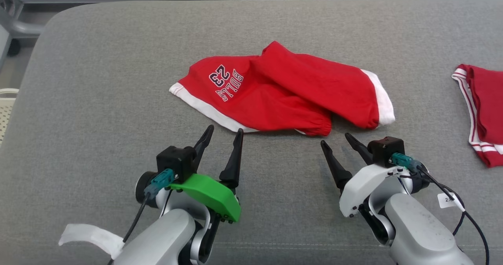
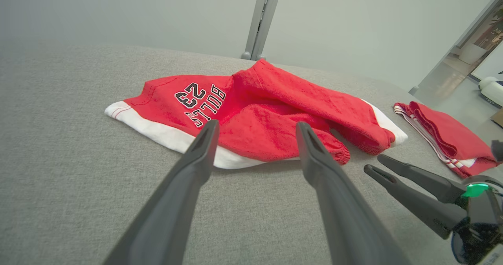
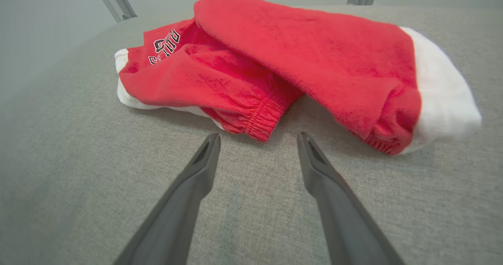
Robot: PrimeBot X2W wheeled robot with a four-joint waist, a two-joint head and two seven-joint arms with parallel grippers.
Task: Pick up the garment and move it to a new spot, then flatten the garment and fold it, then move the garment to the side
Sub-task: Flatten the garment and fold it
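A red garment with white trim and "BULLS 23" lettering lies crumpled and partly folded over itself in the middle of the grey surface. My left gripper stands open just in front of its near white hem, empty. My right gripper is open too, a little short of the elastic cuff at the garment's near right. In the left wrist view the garment lies beyond the open left gripper, with the right gripper's fingers at the lower right. In the right wrist view the garment sits just past the open right gripper.
A second red garment with white stripes lies folded at the right edge of the grey padded surface, and shows again as the striped garment at the right of the left wrist view. A pale slatted object sits off the left edge.
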